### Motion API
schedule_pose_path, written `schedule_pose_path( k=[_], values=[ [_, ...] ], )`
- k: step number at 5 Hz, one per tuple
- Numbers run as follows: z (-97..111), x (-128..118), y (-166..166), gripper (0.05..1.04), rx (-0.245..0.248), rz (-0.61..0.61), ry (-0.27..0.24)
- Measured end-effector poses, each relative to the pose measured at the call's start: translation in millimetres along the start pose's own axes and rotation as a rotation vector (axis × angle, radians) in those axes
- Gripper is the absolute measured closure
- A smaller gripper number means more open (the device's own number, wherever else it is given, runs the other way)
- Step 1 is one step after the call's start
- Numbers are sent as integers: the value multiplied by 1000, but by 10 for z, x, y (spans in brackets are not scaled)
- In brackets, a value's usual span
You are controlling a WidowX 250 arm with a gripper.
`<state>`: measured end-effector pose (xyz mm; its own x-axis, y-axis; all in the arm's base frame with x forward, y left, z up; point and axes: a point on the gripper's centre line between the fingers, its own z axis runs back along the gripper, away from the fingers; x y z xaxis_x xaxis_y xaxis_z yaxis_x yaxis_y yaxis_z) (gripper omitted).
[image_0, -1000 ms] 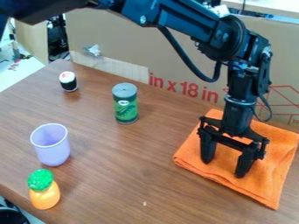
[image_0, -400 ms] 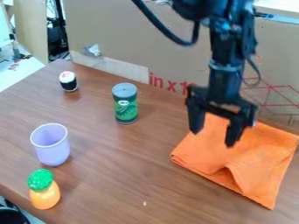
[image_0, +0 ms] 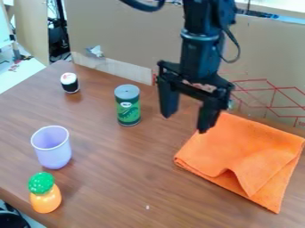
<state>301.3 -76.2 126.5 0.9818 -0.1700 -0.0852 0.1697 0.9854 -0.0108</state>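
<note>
The black two-finger gripper [image_0: 186, 122] is found hanging fingers-down over the back part of the brown wood-grain table [image_0: 119, 187], to the right of the middle of the view. The jaws are set wide — tabletop is seen between the two fingers, and nothing is gripped. The arm is brought in from the top edge.

The orange cloth [image_0: 256, 147] is located on the right side of the table, laid in folded layers, and is the item nearest to the gripper. One fingertip is seen just beside the cloth's upper left part in the view. Along the front of the cloth, a flap is noted as turned and slightly raised, with the lower layer exposed beneath it.

To the left of the gripper, a green cylindrical can with a grey lid [image_0: 128, 111] is stood upright. Further left and farther back, a small toy sushi roll [image_0: 69, 83] is placed, white and pink on top with a dark lower band. At the left, a lavender plastic cup [image_0: 52, 153] is stood with its mouth up. Near it, closer to the front edge, a toy pineapple [image_0: 45, 198] is recorded — orange body, green crown. The rear of the table is bordered by a cardboard panel [image_0: 119, 35], on which red lines are printed.
</note>
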Motion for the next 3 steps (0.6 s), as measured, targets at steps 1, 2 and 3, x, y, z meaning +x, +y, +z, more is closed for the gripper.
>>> schedule_pose_path(
  k=[1,2,3],
  values=[
    [71,-369,90,83,17,10,50],
    [132,-649,255,83,23,61,51],
    [141,-753,317,83,29,52,23]
  ],
)
